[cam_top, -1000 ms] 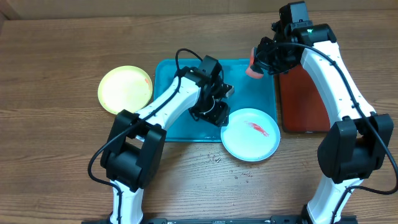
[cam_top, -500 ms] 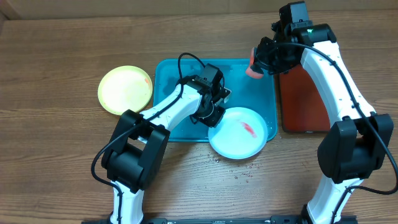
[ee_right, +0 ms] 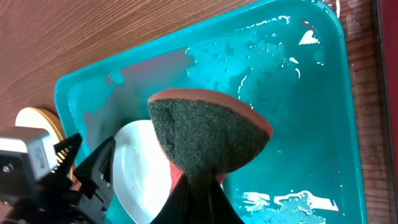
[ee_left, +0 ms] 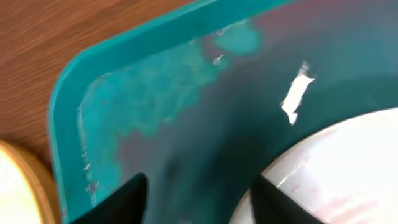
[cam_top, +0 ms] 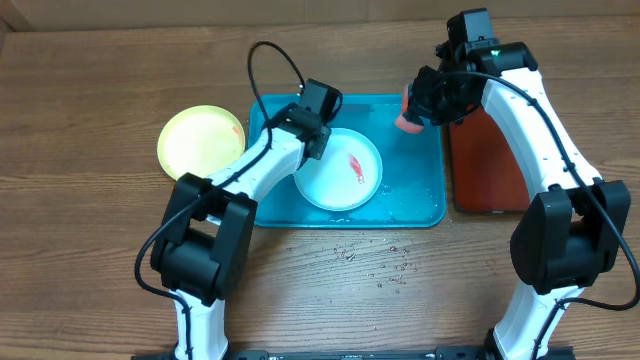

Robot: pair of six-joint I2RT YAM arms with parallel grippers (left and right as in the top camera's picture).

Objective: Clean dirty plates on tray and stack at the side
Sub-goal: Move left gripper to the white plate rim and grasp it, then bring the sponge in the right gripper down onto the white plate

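**Surface** point(cam_top: 90, 250): brown wood-grain top. Scattered water droplets point(cam_top: 378, 268) lie between the teal tray's near side and the surface's near edge.

**Tray** point(cam_top: 420, 200): teal-blue with rounded corners, at the middle of the surface and toward its far edge. Its floor is wet in patches.

**Plates:**
- The pale blue-white plate point(cam_top: 335, 185) lies flat inside the tray, in its left-centre part, with a red-orange smear point(cam_top: 355, 168) on its face.
- A yellow-green plate point(cam_top: 200, 143) rests on the bare surface just beside the tray's left side. I cannot tell whether another plate lies under it.

**Dark red tray** point(cam_top: 490, 165): black-rimmed, just beside the teal tray's right side.

**Left tool** point(ee_left: 199, 196): low over the tray at the pale plate's far-left rim. Its fingers are spread apart with tray floor showing between them, and one finger point(ee_left: 277, 199) is at the plate's rim. The arm's black cable point(cam_top: 262, 60) loops over the tray's far-left corner.

**Right tool** point(ee_right: 196, 193): raised above the tray's far-right corner, pinched closed on a sponge point(ee_right: 208, 140) with a dark green scouring face and a red-orange back. The sponge is well clear of the pale plate.
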